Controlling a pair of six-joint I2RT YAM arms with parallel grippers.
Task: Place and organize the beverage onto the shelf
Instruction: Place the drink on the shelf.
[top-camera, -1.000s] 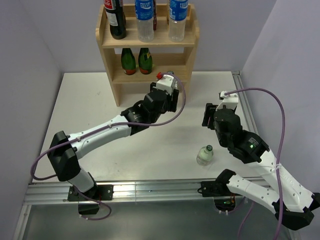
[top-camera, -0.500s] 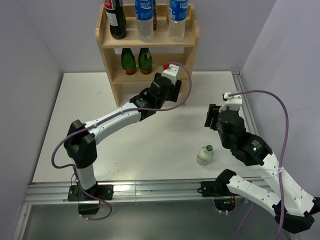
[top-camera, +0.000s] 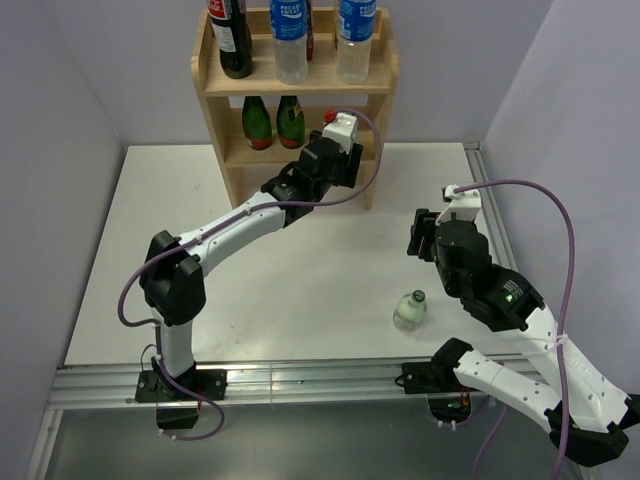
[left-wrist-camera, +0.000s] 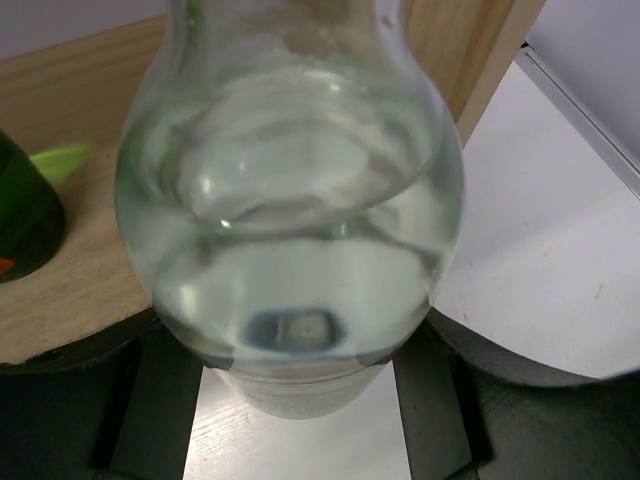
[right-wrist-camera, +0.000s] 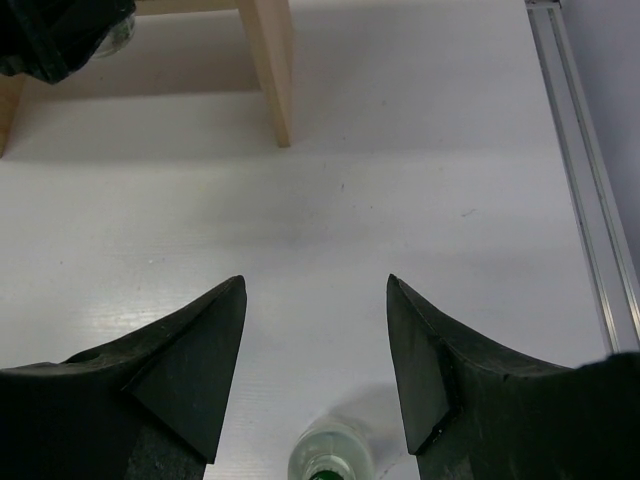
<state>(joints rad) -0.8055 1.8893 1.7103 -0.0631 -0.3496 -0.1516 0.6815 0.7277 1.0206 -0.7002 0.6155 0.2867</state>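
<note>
At five o'clock on the desk (top-camera: 250, 290) stands a small clear bottle (top-camera: 410, 311); the right tool (right-wrist-camera: 315, 285) hangs beyond it, spread, empty. At twelve, the left tool (top-camera: 335, 150) pinches a red-capped bottle (left-wrist-camera: 290, 200) (right of green bottles (top-camera: 273, 122)) at the shelf (top-camera: 300, 88), middle tier.

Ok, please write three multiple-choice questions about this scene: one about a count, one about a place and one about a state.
1. How many green bottles stand on the middle board of the shelf?
A. two
B. four
C. none

2. Where does the small clear bottle with the green cap stand?
A. on the shelf's top board
B. on the table
C. on the shelf's lowest board

3. How is the right tool?
A. shut on a bottle
B. out of view
C. open and empty

Answers:
1 A: a pair stands side by side at the left of that board.
2 B: it stands upright on the white surface, apart from the shelf.
3 C: its wrist view shows nothing gripped between the fingers.
</note>
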